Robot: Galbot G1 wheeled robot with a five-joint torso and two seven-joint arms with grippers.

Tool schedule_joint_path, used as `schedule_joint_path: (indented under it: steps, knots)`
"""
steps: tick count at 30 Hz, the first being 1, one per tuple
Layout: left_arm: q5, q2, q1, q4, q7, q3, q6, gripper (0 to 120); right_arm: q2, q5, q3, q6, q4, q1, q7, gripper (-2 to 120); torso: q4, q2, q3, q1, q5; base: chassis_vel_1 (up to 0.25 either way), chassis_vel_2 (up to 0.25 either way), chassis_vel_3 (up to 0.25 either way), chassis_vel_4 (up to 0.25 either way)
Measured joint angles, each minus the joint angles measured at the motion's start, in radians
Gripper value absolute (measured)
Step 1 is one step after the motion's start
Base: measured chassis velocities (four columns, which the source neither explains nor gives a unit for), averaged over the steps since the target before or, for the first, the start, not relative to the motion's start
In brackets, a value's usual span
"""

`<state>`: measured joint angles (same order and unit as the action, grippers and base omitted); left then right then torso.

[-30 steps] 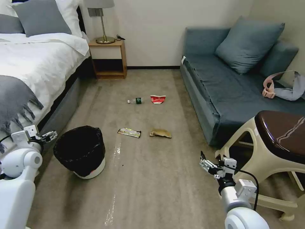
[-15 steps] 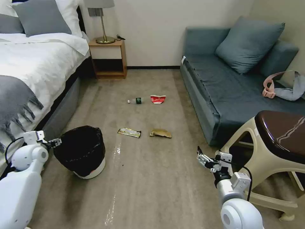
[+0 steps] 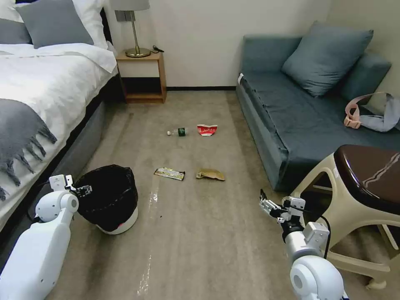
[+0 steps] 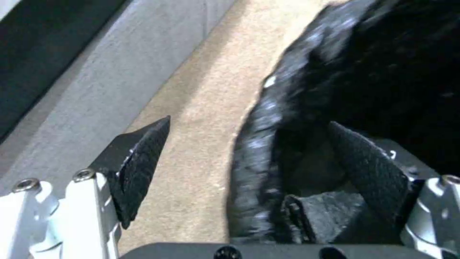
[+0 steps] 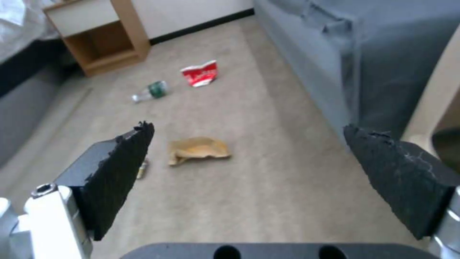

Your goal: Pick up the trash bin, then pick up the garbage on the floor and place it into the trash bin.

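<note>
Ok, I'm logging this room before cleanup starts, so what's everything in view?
bin: 1, black bag, white base, floor by bed
bottle: 1, clear, green label, mid floor
cup: 1, red-white, beside bottle
wrapper: 1, yellow-green, floor
paper bag: 1, brown, beside wrapper
bed: 1, white
nightstand: 1, wood
lamp: 1, on nightstand
sofa: 1, blue
stool: 1, cream, brown top
left hand: open, straddling bin rim
right hand: open, above floor

Left gripper (image 3: 84, 191) now at trash bin (image 3: 109, 200) rim.

Trash bin (image 3: 107, 196) left of garbage (image 3: 210, 174)
</note>
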<state>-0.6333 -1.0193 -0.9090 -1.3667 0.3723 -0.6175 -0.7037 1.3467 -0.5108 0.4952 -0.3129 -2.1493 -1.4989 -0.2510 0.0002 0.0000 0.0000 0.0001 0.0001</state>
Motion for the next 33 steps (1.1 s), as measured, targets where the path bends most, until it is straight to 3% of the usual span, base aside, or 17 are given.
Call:
schedule_joint_path:
  steps: [4,7,9,11,12,20,28,33]
  knots:
    - [0.01,-0.002,0.006,0.02,-0.006,0.005,0.003,81,-0.001,-0.01,-0.004,-0.006,-0.002,0.013,-0.001,100,0.0,0.0,0.0,0.0,-0.0001,0.0,0.0,0.0,0.0]
    - [0.023,-0.005,0.014,0.022,-0.021,0.015,0.002,68,-0.003,-0.019,-0.009,-0.015,-0.018,0.019,-0.001,100,-0.0001,0.0,0.0,0.0,-0.0001,0.0,0.0,0.0,0.0]
    - [0.024,-0.005,0.016,0.023,-0.023,0.016,0.002,66,-0.003,-0.02,-0.009,-0.017,-0.02,0.019,-0.001,100,-0.0001,0.0,0.0,0.0,-0.0001,0.0,0.0,0.0,0.0]
    - [0.026,-0.009,0.029,0.041,-0.032,0.024,-0.004,52,-0.003,-0.023,-0.015,-0.022,-0.035,0.016,-0.001,100,-0.0003,0.0,0.0,0.0,-0.0001,0.0,0.0,0.0,0.0]
    - [0.026,-0.009,0.029,0.041,-0.032,0.024,-0.004,52,-0.003,-0.023,-0.015,-0.022,-0.035,0.016,-0.001,100,-0.0003,0.0,0.0,0.0,-0.0001,0.0,0.0,0.0,0.0]
    - [0.025,-0.013,0.014,0.051,-0.05,0.021,-0.003,19,-0.009,-0.023,-0.015,-0.022,-0.034,0.005,0.002,100,0.0,0.0,0.0,0.0,0.0007,0.0,0.0,0.0,0.0]
    - [0.043,-0.02,-0.02,0.031,-0.052,-0.008,0.027,13,-0.008,-0.017,-0.012,-0.018,-0.026,-0.001,0.005,100,-0.0004,0.0,0.0,0.0,-0.0001,0.0,0.0,0.0,0.0]
    - [0.082,-0.024,-0.07,-0.046,-0.049,-0.063,0.057,8,-0.004,-0.002,-0.013,-0.004,-0.013,-0.009,0.01,100,-0.0004,0.0,0.0,0.0,-0.0009,0.0,0.0,0.0,0.0]
